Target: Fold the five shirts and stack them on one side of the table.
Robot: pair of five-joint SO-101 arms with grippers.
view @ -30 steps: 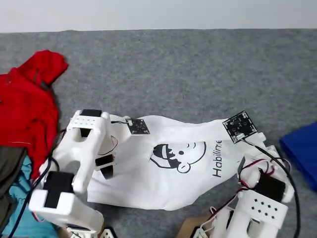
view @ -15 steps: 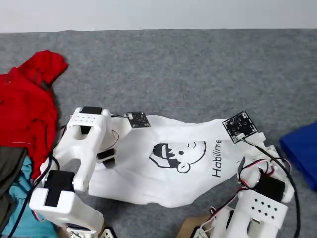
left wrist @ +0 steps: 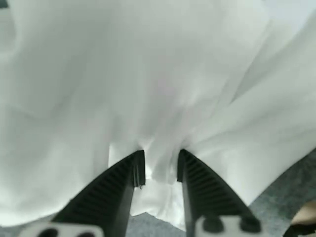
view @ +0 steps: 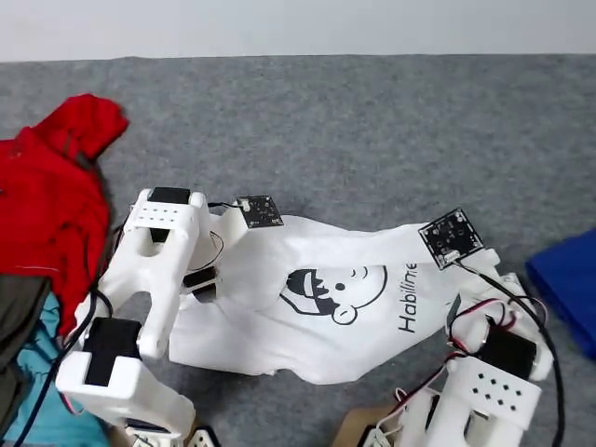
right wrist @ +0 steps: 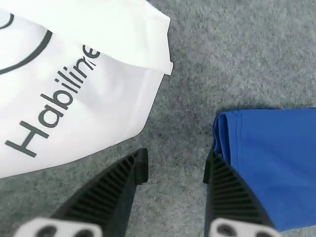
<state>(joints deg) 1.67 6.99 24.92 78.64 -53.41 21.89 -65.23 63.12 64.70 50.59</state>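
**Near edge of the table (view: 372, 121).** Both arms stand here. The left end effector (left wrist: 159, 170), toward the near-left, is closed to a narrow gap on a bunched fold of the white shirt (view: 317, 317). This shirt lies crumpled, print side up, across the near middle of the table. The right end effector (right wrist: 175, 168), toward the near-right, stands partly open and holds nothing, over bare grey surface. The white shirt's edge lies just beside one of its fingers, and a blue shirt (right wrist: 266, 158) at the right edge lies just beside the other.

**Left edge.** Dark and teal garments (view: 19, 372) lie at the near-left corner, with a red shirt (view: 47, 205) farther back.
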